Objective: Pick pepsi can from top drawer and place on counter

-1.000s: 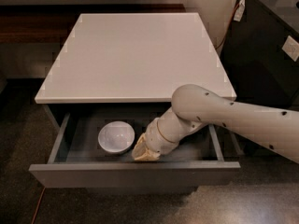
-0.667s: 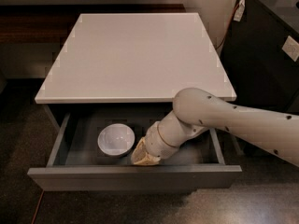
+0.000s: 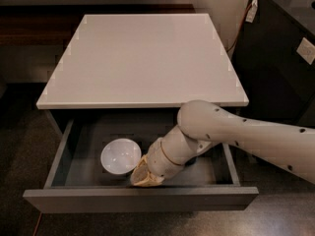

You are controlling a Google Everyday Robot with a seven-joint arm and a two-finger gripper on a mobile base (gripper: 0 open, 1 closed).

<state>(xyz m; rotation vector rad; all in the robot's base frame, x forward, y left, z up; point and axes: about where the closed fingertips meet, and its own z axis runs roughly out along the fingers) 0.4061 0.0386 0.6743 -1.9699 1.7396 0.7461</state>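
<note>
Fingers [image 3: 148, 170] of the gripper [image 3: 141, 177] show to us only as one tan wedge, and we cannot tell whether they are apart, together or gripping anything. We cannot make out the pepsi can either; the gripper and the wrist behind it cover the patch of drawer floor they hang over.

We see the top drawer [image 3: 140, 199] standing open below the counter [image 3: 142, 58], its inside dark grey. The gripper is down inside it, close to the front wall and about midway along that wall, with its tip pointing down and toward the front left corner. A white bowl [image 3: 119, 155] sits on the drawer floor left of the middle, upright, and the gripper is just beside its right rim; we cannot say whether the two touch.

We follow the pale arm [image 3: 246, 134] in from the right edge of the view, over the drawer's right wall, bending at a rounded elbow in front of the counter's front edge, right of its middle. The counter is a flat white slab. Right of it stands a dark cabinet [image 3: 280, 63] with a white label [image 3: 306, 50].
</note>
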